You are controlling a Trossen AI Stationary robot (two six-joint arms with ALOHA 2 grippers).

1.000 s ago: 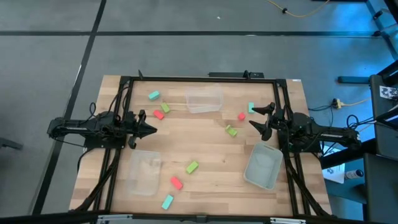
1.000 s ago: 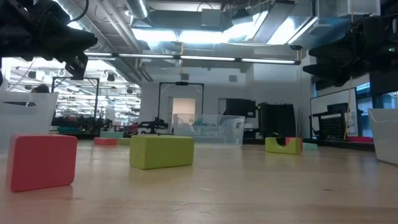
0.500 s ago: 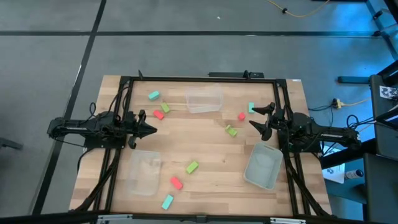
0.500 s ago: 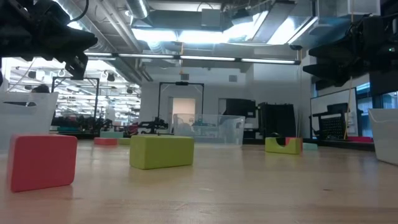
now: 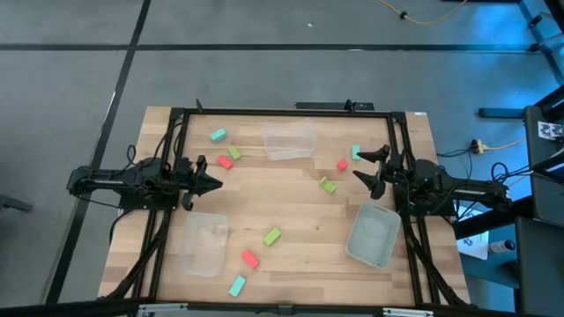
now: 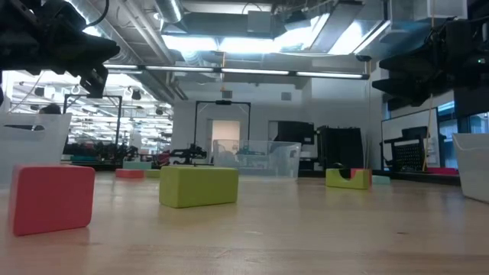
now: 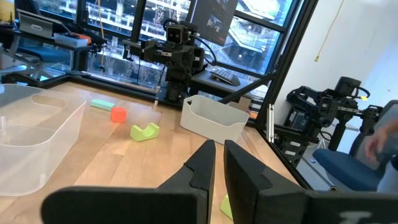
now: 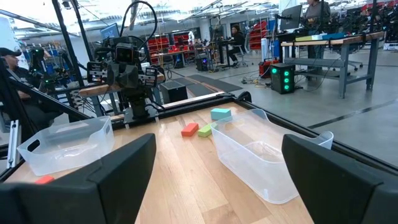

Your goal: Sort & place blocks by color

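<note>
Pale wooden boards make up the table (image 5: 300, 211), which sits inside a black frame on a grey floor. Taking the clear tub at the far edge (image 5: 289, 143) as landmark: a teal block (image 5: 218, 135) lies well to its left, with a lime green block (image 5: 234, 152) and a red-pink block (image 5: 226, 163) closer in on that side. To its right lie a red-pink block (image 5: 342, 165) and a teal block (image 5: 355, 153), and a notched lime green block (image 5: 328, 185) sits nearer the table's middle. Well toward the near edge from the tub lie a lime green block (image 5: 272, 236), a red-pink block (image 5: 250, 258) and a teal block (image 5: 237, 285), beside a second clear tub (image 5: 204, 244). A third tub (image 5: 373, 234) lies near the right side.

Left gripper (image 5: 216, 184) hovers left of the landmark tub, fingers pressed nearly together and empty. Right gripper (image 5: 371, 167) hovers to the tub's right, fingers spread wide, holding nothing.
</note>
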